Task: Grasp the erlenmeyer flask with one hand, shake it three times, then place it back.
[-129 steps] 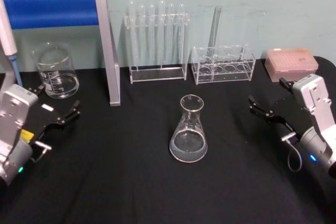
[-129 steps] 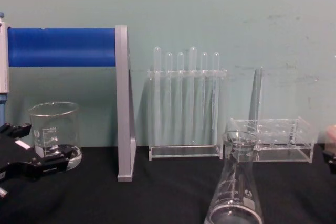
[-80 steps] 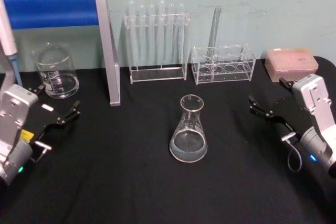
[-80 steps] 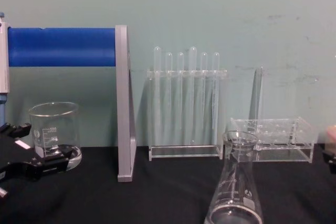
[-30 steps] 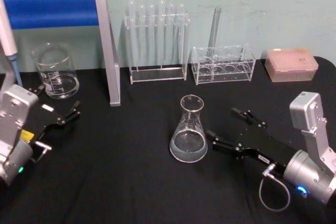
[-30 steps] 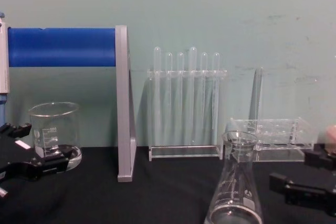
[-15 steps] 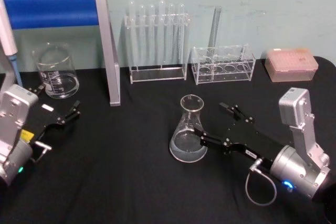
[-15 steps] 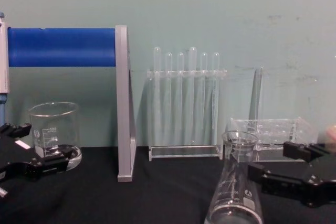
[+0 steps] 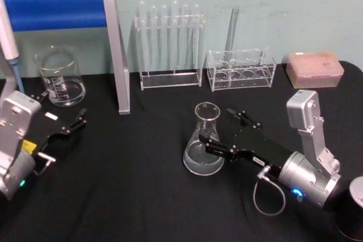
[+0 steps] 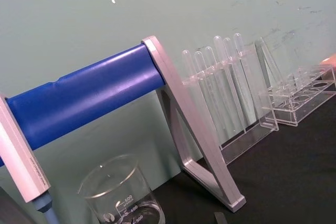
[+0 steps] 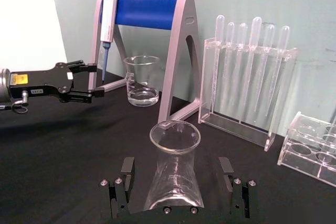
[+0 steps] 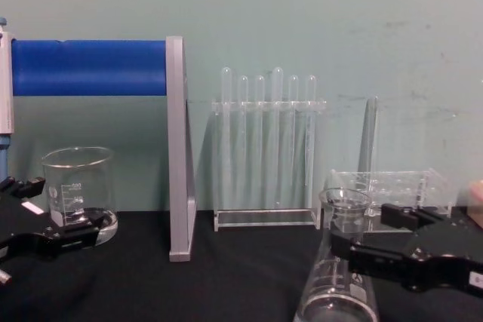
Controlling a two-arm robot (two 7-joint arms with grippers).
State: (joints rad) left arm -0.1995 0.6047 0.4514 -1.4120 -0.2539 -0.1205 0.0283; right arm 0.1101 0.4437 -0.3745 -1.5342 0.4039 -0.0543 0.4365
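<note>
Right tool is wide open, jaws straddling the erlenmeyer flask standing mid desk, no grip yet. Grab, three shakes and put-back all left to do. Left tool sits open by the desk's left edge.

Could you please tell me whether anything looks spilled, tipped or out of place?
Nothing stands out. The erlenmeyer flask stands upright between the open fingers of the right gripper; the beaker and test tube rack are upright. The left gripper sits parked beside the beaker.
</note>
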